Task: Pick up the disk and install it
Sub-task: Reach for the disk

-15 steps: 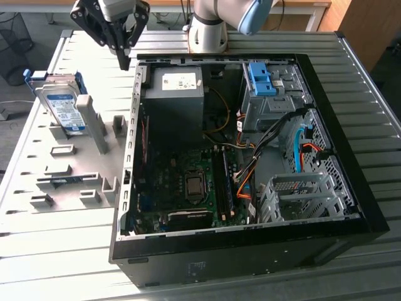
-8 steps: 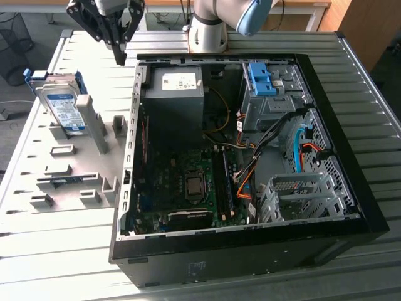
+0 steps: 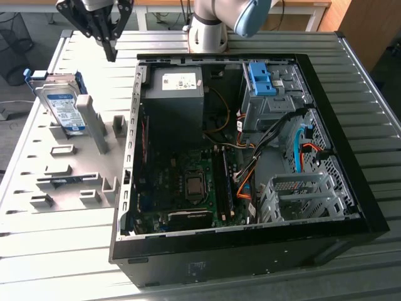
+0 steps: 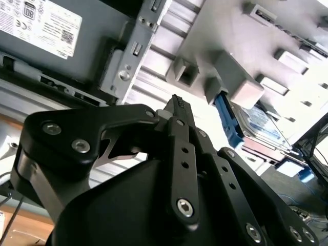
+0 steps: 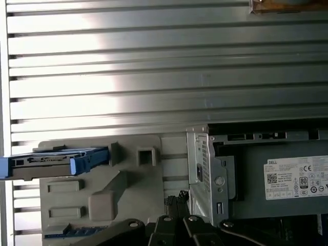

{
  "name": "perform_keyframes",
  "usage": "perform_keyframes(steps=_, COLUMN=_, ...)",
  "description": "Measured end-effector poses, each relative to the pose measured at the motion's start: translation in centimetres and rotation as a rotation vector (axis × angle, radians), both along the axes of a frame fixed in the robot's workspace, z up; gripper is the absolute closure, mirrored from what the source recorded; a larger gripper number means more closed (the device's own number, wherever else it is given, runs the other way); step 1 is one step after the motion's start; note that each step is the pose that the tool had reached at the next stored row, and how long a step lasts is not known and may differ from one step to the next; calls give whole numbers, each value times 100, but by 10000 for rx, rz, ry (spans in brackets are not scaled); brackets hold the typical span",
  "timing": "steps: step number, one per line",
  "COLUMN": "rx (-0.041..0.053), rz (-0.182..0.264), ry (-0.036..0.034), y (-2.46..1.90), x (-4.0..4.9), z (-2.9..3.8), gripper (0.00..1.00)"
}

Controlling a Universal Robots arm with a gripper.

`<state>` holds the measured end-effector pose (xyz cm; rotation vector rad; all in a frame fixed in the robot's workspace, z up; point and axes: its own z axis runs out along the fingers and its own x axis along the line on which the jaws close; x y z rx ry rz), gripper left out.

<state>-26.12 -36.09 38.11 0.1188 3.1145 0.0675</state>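
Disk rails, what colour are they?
Blue rails on the disk, best in the first wrist view.

The disk [image 3: 62, 108] was a flat, rectangular silver-metal drive with a blue-and-white label on its broad face and blue plastic rails along its edges. It stood on one edge in the grey holder [image 3: 81, 164] on the bench [image 3: 62, 269], leaning back slightly with the label face showing in the exterior view. It sat lower than the gripper [image 3: 111, 55], off to the exterior view's left of it and apart from it. In the first wrist view the disk [image 5: 43, 165] showed edge-on as a thin slab with a blue rail end. In the second wrist view the disk [image 4: 264, 123] leaned beyond the gripper's tips, its blue rail nearest them.
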Motion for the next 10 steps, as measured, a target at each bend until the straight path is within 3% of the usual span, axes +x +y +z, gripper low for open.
perform_keyframes(steps=7, rx=0, rz=-2, ry=2, y=3, x=-301, z=-21, gripper=89)
perform_keyframes(steps=10, rx=1, rz=-1, ry=0, y=3, x=-338, z=-25, gripper=89)
